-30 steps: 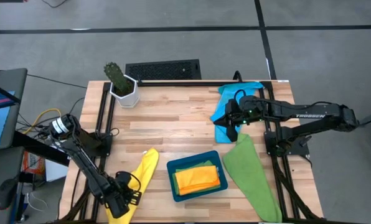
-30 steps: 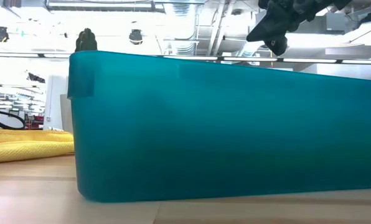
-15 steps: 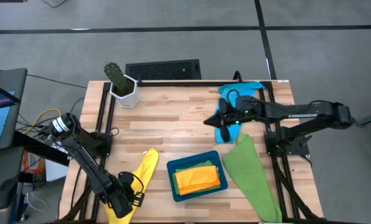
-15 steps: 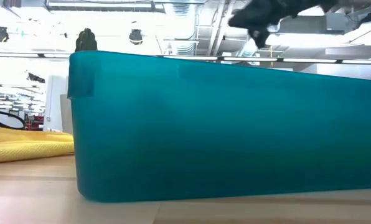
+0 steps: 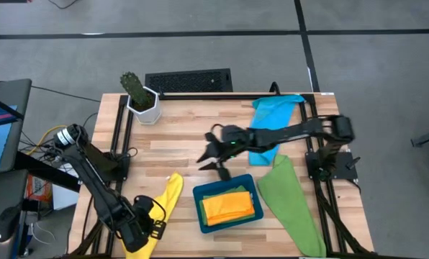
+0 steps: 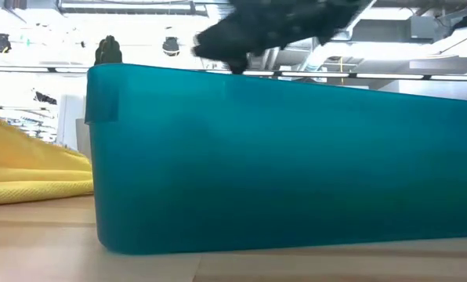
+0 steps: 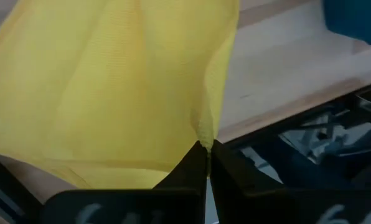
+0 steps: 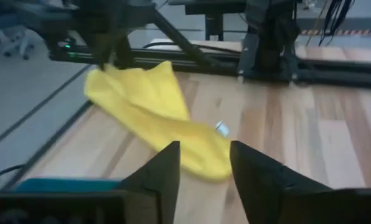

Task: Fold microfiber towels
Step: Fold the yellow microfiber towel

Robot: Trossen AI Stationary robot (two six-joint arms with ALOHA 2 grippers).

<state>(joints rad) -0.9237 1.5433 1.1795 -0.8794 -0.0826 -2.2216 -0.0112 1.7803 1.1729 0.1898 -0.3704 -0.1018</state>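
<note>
On the table's (image 5: pixel 178 137) front-left edge, yellow towel (image 7: pixel 111 87) pinched, apparently, in closed left gripper (image 7: pixel 207 152).

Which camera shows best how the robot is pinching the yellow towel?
The left wrist view: the left gripper has its fingers shut on the yellow towel edge, up close. The high view shows the whole towel, small. The low view shows one end beside the tray. The right wrist view shows it from afar.
</note>
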